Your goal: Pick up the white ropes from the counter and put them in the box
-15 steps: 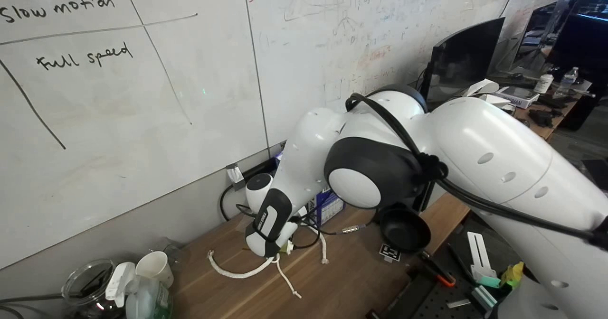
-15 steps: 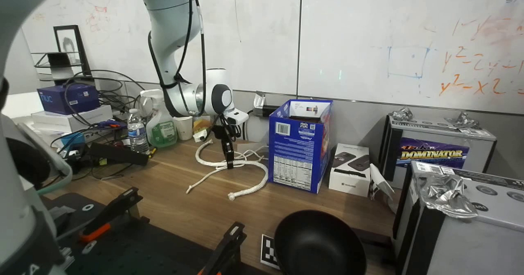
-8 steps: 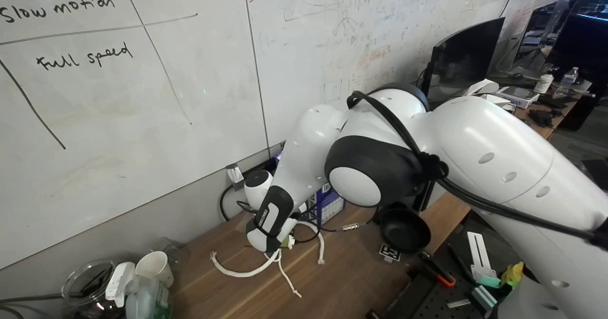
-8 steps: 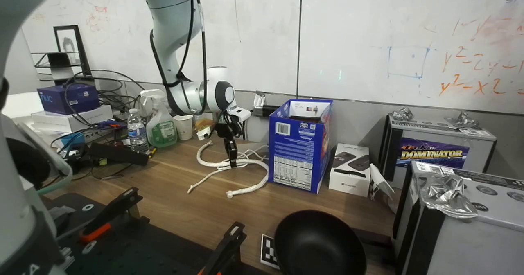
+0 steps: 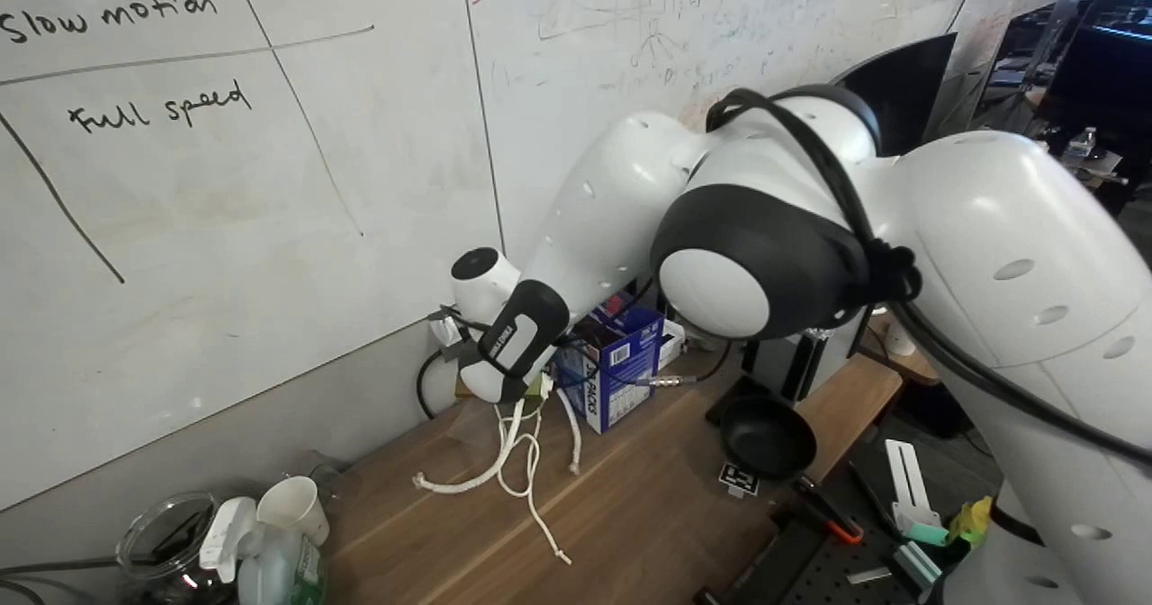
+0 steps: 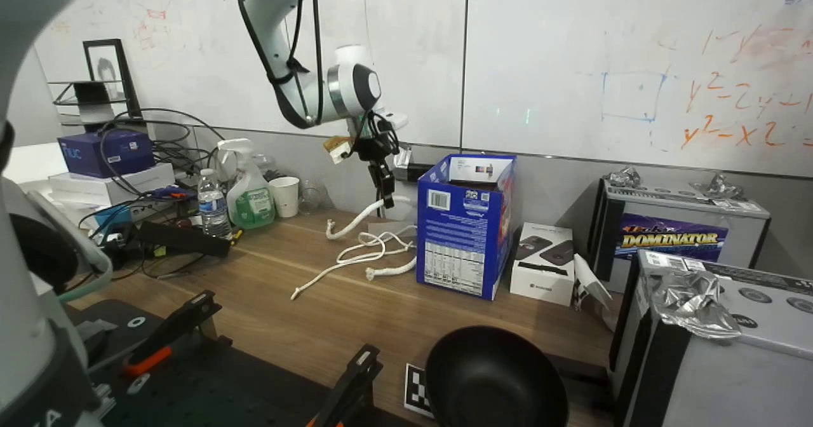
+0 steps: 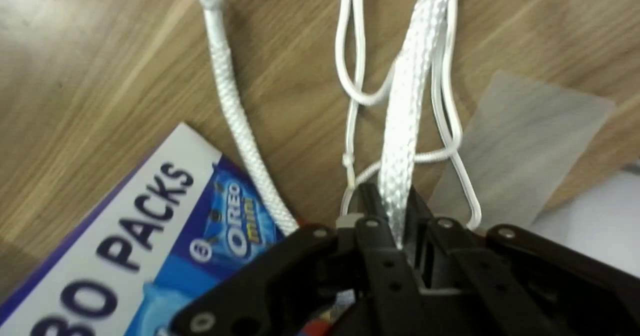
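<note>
Rope w/in gripper, nr box

Black pan down front in an exterior view, a checkered marker beside it! Further back, the Dominator unit, foil crumpled on top; across the way, water bottle, spray bottle and white cup in a row, and "Full speed" scrawled on the whiteboard!
</note>
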Controlling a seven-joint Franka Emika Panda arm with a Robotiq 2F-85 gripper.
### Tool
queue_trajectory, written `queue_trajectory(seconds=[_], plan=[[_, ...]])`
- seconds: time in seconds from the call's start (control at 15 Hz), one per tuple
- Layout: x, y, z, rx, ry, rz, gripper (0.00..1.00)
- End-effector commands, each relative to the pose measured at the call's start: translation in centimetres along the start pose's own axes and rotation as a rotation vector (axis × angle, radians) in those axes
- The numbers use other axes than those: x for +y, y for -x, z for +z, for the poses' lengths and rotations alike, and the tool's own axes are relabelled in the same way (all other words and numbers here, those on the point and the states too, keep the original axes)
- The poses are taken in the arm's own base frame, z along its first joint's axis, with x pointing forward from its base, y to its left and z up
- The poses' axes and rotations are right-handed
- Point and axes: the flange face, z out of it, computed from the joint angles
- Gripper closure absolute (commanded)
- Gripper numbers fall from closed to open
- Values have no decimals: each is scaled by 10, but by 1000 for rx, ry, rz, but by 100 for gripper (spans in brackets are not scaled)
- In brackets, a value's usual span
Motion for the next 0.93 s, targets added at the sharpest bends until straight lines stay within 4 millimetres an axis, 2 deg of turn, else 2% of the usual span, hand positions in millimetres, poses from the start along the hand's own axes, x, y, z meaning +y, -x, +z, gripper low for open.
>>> queue_trajectory(seconds=[0.0, 0.27, 0.47, 0.67, 0.87], plan=[[11, -30, -77, 78, 4, 28, 85], [22, -62, -148, 167, 1, 60, 85], [31, -77, -192, 229, 11, 93, 86], [43, -91, -224, 277, 33, 116, 86], [59, -107, -246, 304, 57, 148, 86]])
